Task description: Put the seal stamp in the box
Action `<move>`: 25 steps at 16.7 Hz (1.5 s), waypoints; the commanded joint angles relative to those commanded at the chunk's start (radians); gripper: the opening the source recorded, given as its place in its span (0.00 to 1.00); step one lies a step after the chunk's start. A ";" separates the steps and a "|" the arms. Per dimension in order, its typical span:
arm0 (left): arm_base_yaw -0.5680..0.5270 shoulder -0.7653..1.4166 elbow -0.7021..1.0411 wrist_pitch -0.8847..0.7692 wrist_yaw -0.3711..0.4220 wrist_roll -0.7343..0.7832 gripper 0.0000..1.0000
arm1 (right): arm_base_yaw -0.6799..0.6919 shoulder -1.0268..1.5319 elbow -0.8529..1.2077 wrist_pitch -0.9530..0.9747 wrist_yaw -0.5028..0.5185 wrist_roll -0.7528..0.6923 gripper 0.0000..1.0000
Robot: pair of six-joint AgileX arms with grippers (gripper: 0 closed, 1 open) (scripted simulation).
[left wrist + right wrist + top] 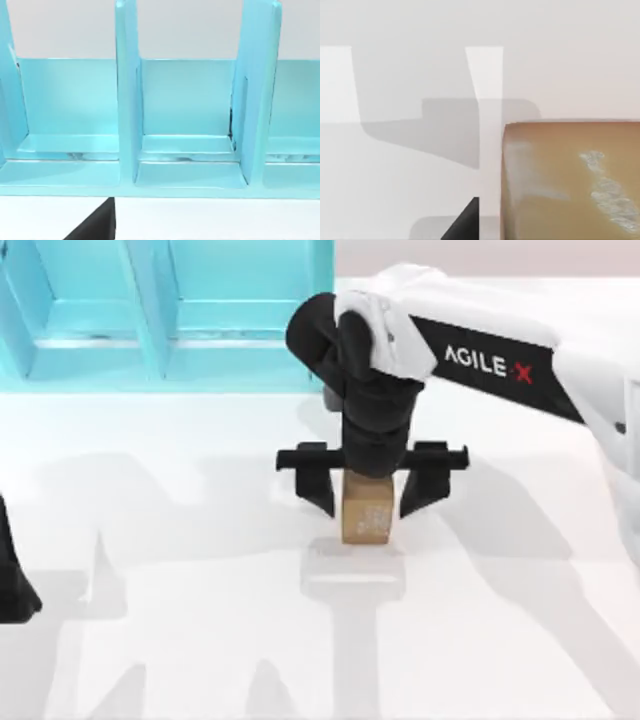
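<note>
**A:** Where's the stamp?

**B:** The seal stamp (366,512) stands upright mid-table, whitish pattern on the face toward the near edge. Your right gripper (372,480) sits directly over it, one finger on each side. Fingers (318,478) are close in, a slight gap to the block on both sides, so nothing is clamped. There's a shadow patch on the table (200,570) just in front of the block; I can't tell whether the stamp is resting or slightly off the surface.

**A:** Axis?

**B:** Long axis vertical. The fingers straddle it left to right, so closing squeezes the two side faces. In the right wrist view the block (570,180) sits off to one side, close up, so check centring before you close.

**A:** Box?

**B:** The blue box (165,315) is at the far left of the table, open compartments with dividers. It lies up and left of the stamp, well apart. You'd carry that way once gripped.

**A:** Left arm?

**B:** Parked at the left edge (12,585). Can't tell its fingers. Its wrist camera looks into the box compartments (187,150). The right arm is clearly nearer the stamp.
</note>
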 joint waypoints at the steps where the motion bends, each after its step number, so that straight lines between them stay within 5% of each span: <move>1: 0.000 0.000 0.000 0.000 0.000 0.000 1.00 | 0.000 0.000 0.000 0.000 0.000 0.000 0.47; 8: 0.000 0.000 0.000 0.000 0.000 0.000 1.00 | 0.000 0.000 0.000 0.000 0.000 0.000 0.00; 18: 0.000 0.000 0.000 0.000 0.000 0.000 1.00 | -0.004 0.003 0.016 -0.016 0.000 0.002 0.00; 25: 0.000 0.000 0.000 0.000 0.000 0.000 1.00 | -0.005 0.015 0.339 -0.329 0.001 0.003 0.00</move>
